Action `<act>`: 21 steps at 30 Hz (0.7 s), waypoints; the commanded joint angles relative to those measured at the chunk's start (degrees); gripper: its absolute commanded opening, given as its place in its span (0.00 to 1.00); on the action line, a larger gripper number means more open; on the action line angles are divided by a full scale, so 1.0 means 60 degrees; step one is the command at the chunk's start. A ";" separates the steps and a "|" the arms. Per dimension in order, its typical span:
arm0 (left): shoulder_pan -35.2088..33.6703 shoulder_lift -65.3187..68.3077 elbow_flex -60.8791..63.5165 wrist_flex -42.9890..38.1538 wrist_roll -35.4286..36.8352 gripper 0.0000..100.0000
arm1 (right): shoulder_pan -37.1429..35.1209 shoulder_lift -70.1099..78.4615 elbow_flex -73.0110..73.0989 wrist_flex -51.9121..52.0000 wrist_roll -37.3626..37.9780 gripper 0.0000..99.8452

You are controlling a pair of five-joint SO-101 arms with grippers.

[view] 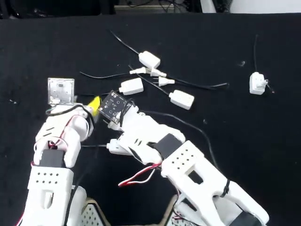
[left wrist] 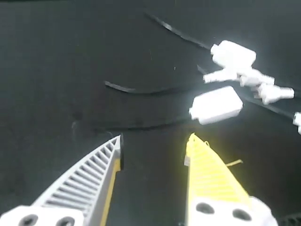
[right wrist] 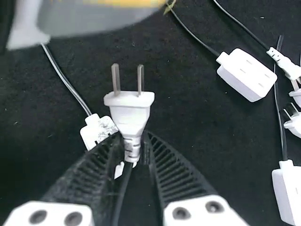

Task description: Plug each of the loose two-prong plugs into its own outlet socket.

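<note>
My right gripper (right wrist: 134, 143) is shut on the neck of a white two-prong plug (right wrist: 128, 104), prongs pointing away from the wrist, just above the black cloth. In the high view that plug shows just below the right arm's wrist board (view: 114, 106). My left gripper (left wrist: 153, 141) is open with nothing between its white and yellow fingers. Its yellow finger (view: 95, 104) lies close beside the right wrist. Ahead of it lie a white outlet socket (left wrist: 216, 104) (view: 131, 86), a second socket (left wrist: 233, 54) (view: 149, 60) and loose plugs (left wrist: 263, 89) (view: 157, 73). A third socket (view: 181, 99) (right wrist: 246, 74) lies to the right.
Thin black cords (view: 122, 42) trail across the black cloth around the sockets. Another white socket (view: 257, 83) sits alone at the far right. A small grey square plate (view: 61, 91) is mounted on the left arm's wrist. A white socket with a cord lies on the cloth below the held plug.
</note>
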 commanded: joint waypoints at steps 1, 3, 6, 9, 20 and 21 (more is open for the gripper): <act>0.0989 -0.0161 -0.0579 0.0923 0.0029 0.23 | -0.0132 -0.0388 -0.0432 -0.0132 0.0044 0.01; 0.1297 -0.0161 -0.0652 0.1128 0.0029 0.23 | -0.0132 -0.0388 -0.0418 -0.0132 0.0044 0.01; 0.1370 -0.0161 -0.0667 0.1084 0.0029 0.23 | -0.0132 -0.0388 -0.0418 -0.0132 0.0044 0.01; 0.1179 -0.0161 -0.0901 0.1128 -0.0015 0.23 | -0.0132 -0.0388 -0.0344 -0.0132 0.0059 0.01; 0.0696 -0.0190 -0.1297 0.1802 0.0015 0.23 | -0.0132 -0.0388 -0.0344 -0.0147 0.0059 0.01; 0.0711 -0.0293 -0.1282 0.1978 0.0015 0.23 | -0.0132 -0.0388 -0.0344 -0.0147 0.0059 0.01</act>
